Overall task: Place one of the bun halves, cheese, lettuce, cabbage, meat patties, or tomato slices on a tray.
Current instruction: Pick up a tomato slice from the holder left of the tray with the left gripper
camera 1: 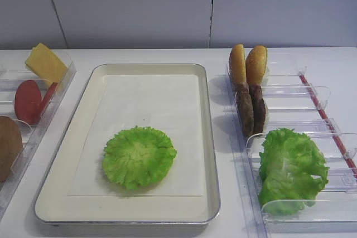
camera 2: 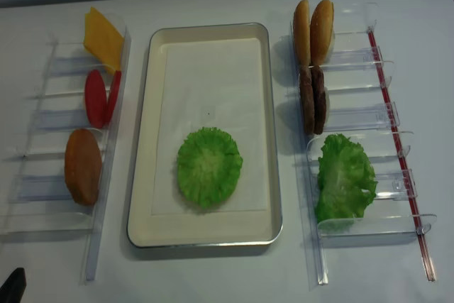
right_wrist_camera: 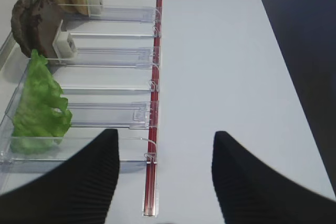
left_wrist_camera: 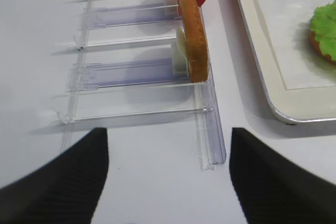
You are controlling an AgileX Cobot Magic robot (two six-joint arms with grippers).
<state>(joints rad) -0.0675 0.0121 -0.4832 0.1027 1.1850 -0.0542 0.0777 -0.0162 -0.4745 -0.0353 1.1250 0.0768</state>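
The cream metal tray (camera 1: pixel 206 137) lies mid-table with a round flat green cabbage leaf (camera 1: pixel 139 156) on its paper liner; in the left wrist view a brown edge shows under the leaf (left_wrist_camera: pixel 325 24). The left bin holds cheese (camera 1: pixel 46 62), tomato slices (camera 1: pixel 28 101) and one bun half (camera 1: pixel 8 146). Two bun halves (camera 1: pixel 248 65), two meat patties (camera 1: pixel 251 110) and ruffled lettuce (camera 1: pixel 291 168) stand in the right bin. My left gripper (left_wrist_camera: pixel 168 145) hangs open and empty over the table just short of the left bin's near end. My right gripper (right_wrist_camera: pixel 165 140) is open and empty short of the right bin's near end.
The clear divided bins (camera 2: pixel 50 175) (camera 2: pixel 383 115) flank the tray on both sides. A red strip (right_wrist_camera: pixel 153 103) runs along the right bin's outer edge. The table's right edge (right_wrist_camera: pixel 294 77) is close to the right gripper. A grey wall stands behind.
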